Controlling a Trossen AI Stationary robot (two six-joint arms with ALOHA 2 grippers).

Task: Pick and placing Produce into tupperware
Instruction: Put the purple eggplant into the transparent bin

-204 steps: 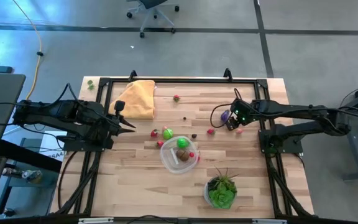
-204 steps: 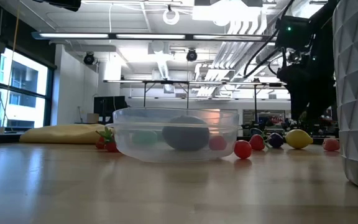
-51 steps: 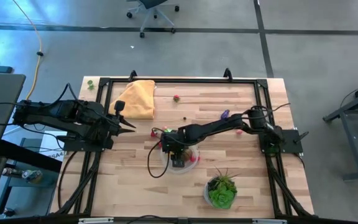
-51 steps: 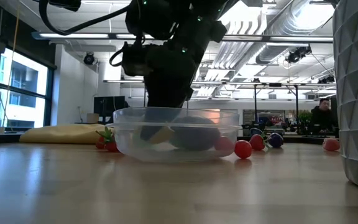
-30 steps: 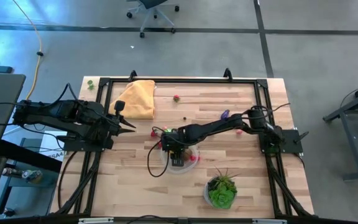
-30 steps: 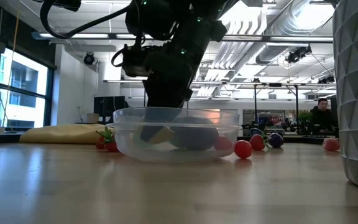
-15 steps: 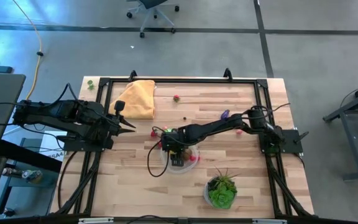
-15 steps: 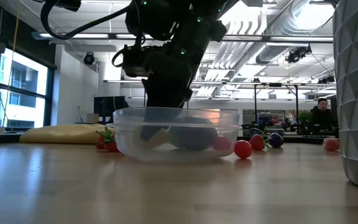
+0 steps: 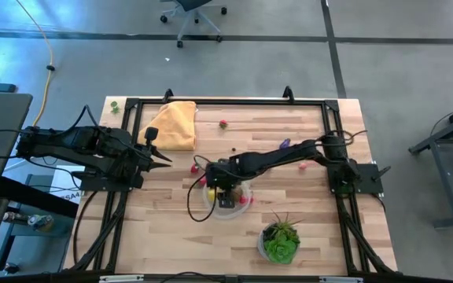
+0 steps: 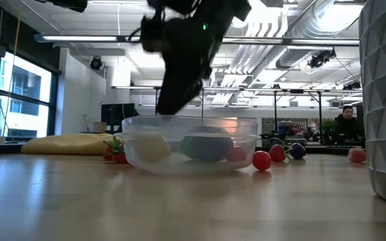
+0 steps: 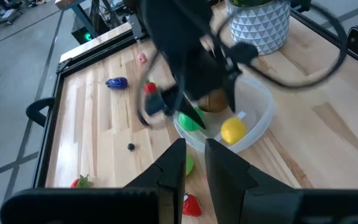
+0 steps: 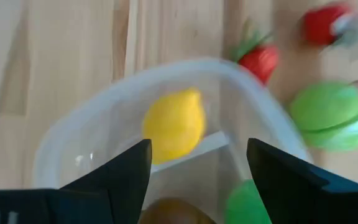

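The tupperware [image 9: 209, 203] is a round clear container at the middle of the table. It holds a yellow lemon [image 12: 174, 124], a green piece [image 11: 191, 119] and a brown piece [image 11: 213, 102]. In the low view the lemon [image 10: 149, 146] rests on the floor of the tupperware [image 10: 246, 127]. My right gripper [image 12: 197, 149] hangs open just above the container, its fingers apart over the lemon and touching nothing. In the high view the right gripper [image 9: 222, 182] hides much of the container. My left gripper [image 9: 166, 159] waits slightly open near the table's left edge.
Loose produce lies around the container: a strawberry [image 12: 260, 59], a green piece [image 12: 331, 115], a purple eggplant [image 9: 285, 145], red pieces [image 10: 261, 159]. A potted plant [image 9: 280, 240] stands near the near edge, to the container's right. A yellow cloth [image 9: 174, 123] lies at the far left corner.
My right gripper has risen out of the tupperware and shifted slightly toward the far edge. The lemon, which was low in the container under the gripper, now lies free on the container's floor, a little apart from the fingers.
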